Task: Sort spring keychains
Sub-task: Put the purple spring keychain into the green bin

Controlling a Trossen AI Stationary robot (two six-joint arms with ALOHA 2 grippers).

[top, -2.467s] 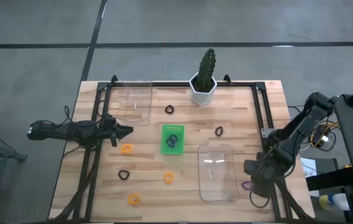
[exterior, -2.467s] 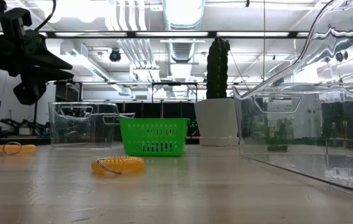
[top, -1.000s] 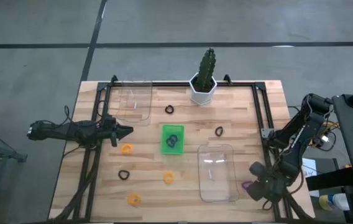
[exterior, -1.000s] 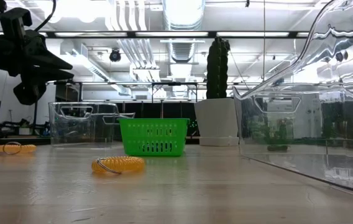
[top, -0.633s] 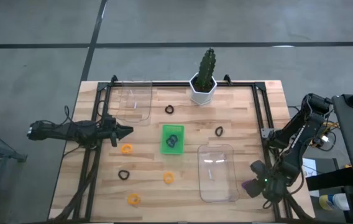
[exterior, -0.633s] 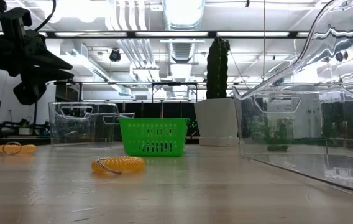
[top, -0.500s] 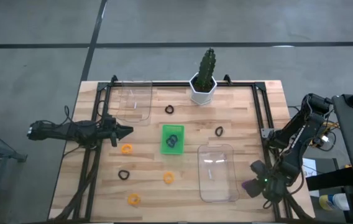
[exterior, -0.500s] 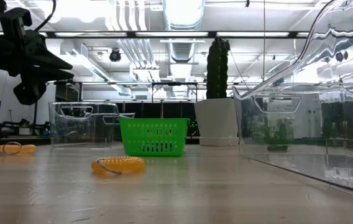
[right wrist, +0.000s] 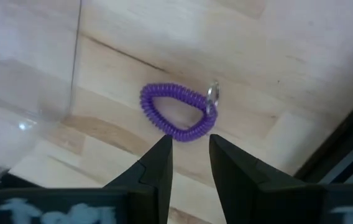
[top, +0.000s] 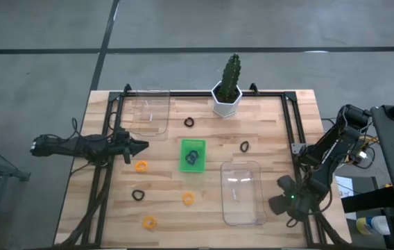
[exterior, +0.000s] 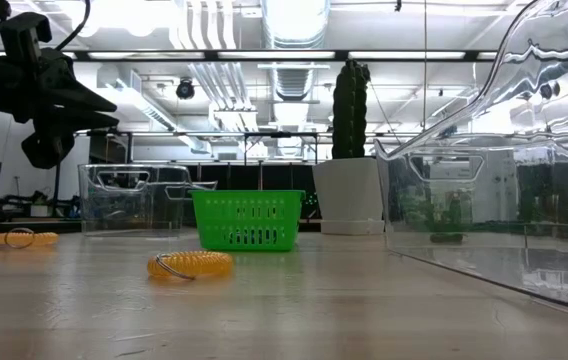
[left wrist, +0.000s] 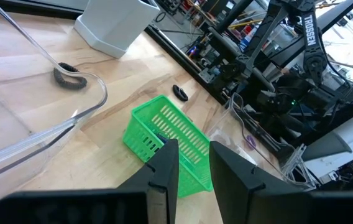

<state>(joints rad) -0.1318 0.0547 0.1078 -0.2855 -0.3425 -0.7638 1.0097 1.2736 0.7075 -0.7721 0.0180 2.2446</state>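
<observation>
Right gripper (right wrist: 186, 165) slightly open, empty, over purple keychain (right wrist: 178, 113) beside clear bin (top: 243, 192), lower right; green tray (top: 192, 155) holds dark coil.

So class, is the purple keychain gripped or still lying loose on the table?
Loose. The purple keychain lies flat on the table, beyond the open right gripper, untouched.

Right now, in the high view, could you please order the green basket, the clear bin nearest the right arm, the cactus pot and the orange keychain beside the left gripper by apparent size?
1. clear bin
2. green basket
3. cactus pot, close to the basket, so that pair is unsure
4. orange keychain, beside the left gripper
</observation>
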